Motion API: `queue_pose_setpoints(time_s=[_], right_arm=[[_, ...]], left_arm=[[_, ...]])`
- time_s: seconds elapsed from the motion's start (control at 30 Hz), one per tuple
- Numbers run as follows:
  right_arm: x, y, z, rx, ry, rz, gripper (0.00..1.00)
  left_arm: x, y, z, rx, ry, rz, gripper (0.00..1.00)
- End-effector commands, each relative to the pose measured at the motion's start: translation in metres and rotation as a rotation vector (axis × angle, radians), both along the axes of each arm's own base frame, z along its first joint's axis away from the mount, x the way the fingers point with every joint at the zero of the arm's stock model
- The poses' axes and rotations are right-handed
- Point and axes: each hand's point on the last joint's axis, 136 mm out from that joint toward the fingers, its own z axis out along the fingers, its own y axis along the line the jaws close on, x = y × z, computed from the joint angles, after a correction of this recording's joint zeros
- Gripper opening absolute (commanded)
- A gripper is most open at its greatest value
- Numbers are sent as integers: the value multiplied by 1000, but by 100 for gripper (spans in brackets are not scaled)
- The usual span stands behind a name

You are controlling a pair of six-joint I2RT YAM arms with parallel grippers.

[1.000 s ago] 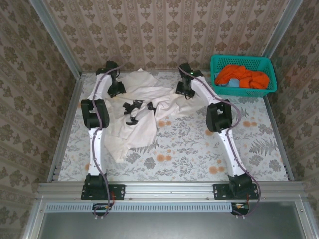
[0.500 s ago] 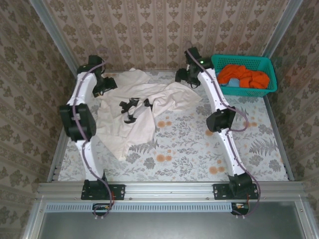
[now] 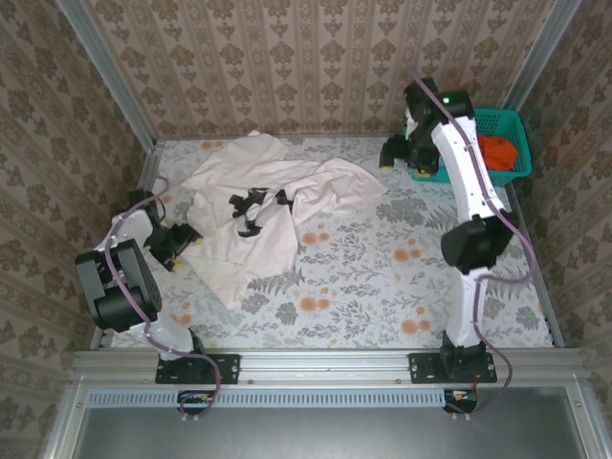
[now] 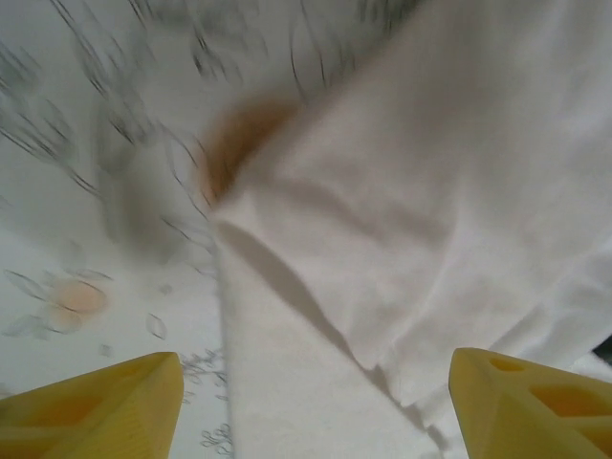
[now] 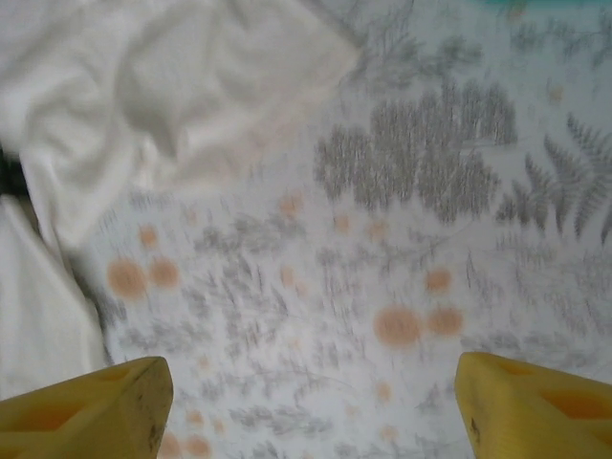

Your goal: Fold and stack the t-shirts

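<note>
cream-white t-shirt [image 3: 273, 206] lies rumpled left of centre; left gripper [image 4: 306, 406] and right gripper [image 5: 311, 406], both released and empty, should pinch its corners and pull it flat.

The floral table [image 3: 382, 277] bears a rumpled cream t-shirt [image 3: 287, 186] and, far right, a teal basket [image 3: 514, 164].

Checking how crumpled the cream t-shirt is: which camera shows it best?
Top external: the whole cream t-shirt shows, rumpled, black print included. Left wrist gives a blurred close-up of folds; right wrist, one blurred corner.
</note>
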Motion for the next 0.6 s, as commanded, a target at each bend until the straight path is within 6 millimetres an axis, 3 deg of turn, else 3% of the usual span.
queue_pose_setpoints(time_s=[0.0, 0.07, 0.17, 0.37, 0.57], right_arm=[[-41, 25, -22, 41, -28, 35, 80], [-61, 57, -56, 230, -22, -18, 77], [-69, 105, -94, 415, -26, -61, 72], [-62, 188, -145, 464, 20, -62, 65], [-59, 256, -179, 540, 102, 12, 65]], left_arm=[[8, -23, 6, -113, -82, -1, 74], [-1, -24, -4, -113, -44, 9, 72], [-13, -21, -13, -81, -20, 28, 69], [-20, -24, -28, -94, 8, 35, 51], [-20, -25, -28, -92, 11, 38, 13]])
